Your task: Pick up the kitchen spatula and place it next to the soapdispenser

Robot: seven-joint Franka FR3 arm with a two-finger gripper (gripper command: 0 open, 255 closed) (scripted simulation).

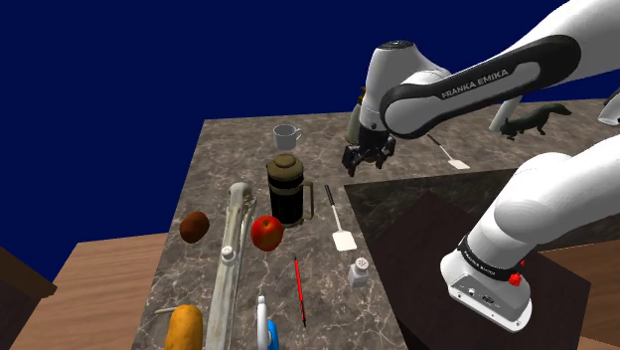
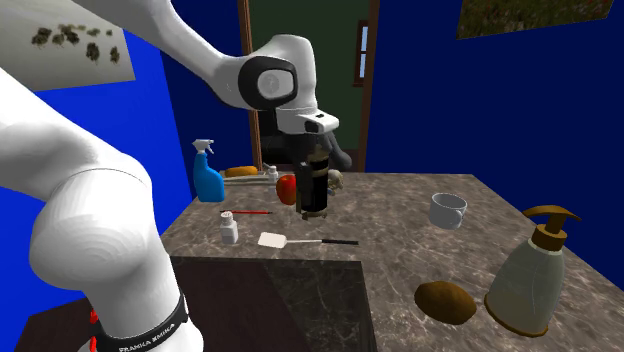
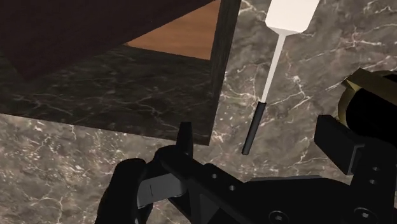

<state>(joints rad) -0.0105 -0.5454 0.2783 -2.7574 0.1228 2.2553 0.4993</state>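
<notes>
The spatula (image 1: 339, 221) lies flat on the marble counter (image 1: 229, 149), with its white blade toward the counter's front and its thin black handle (image 3: 252, 130) pointing back. It also lies on the counter to the right of the dark press (image 2: 300, 241). My gripper (image 1: 365, 159) hangs open above the counter, just beyond the handle's end. In the wrist view the handle tip sits between my spread fingers (image 3: 184, 137), untouched. The soap dispenser (image 2: 530, 275), beige with a brown pump, stands at the counter's far end. The arm partly hides the dispenser (image 1: 355, 124).
A dark French press (image 1: 288, 189) and a red apple (image 1: 266, 232) stand close beside the spatula. A raised dark slab (image 1: 437, 219) borders its other side. A white cup (image 1: 286, 133), potato (image 2: 447, 300), shaker (image 1: 359, 271), red pencil (image 1: 299, 291) and blue spray bottle (image 2: 207, 175) are also there.
</notes>
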